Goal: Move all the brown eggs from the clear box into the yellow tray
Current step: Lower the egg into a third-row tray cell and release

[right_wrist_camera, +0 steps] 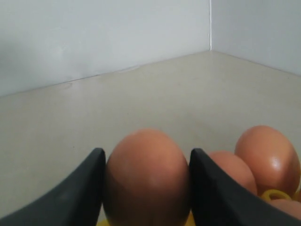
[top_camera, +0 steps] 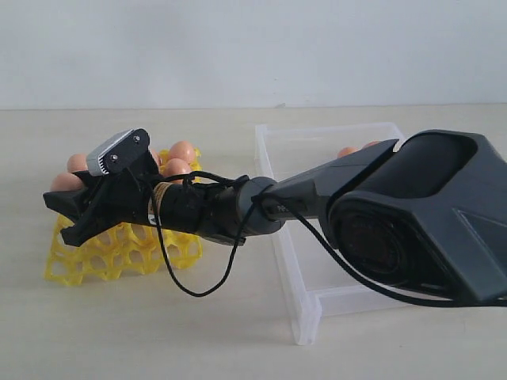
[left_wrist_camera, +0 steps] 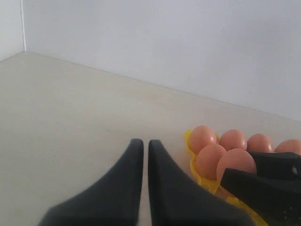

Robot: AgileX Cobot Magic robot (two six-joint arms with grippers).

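Over the yellow tray (top_camera: 119, 257) | right gripper (right_wrist_camera: 146, 153) jaws clasp one brown egg (right_wrist_camera: 146, 186), likely poised for a free cup | seated eggs (top_camera: 182, 150) fill rear rows | left gripper (left_wrist_camera: 144, 143) pinched closed, empty, alongside | clear box (top_camera: 305, 309) apart, boxed eggs (top_camera: 348, 150) remaining.

wall (top_camera: 238, 47): plain white | tabletop (top_camera: 198, 332): pale beige, matte | light: soft, even

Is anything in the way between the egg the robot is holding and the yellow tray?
Nothing visible. The right tool holds the brown egg just over the yellow tray, with other eggs seated beside it. What's right underneath is hidden.
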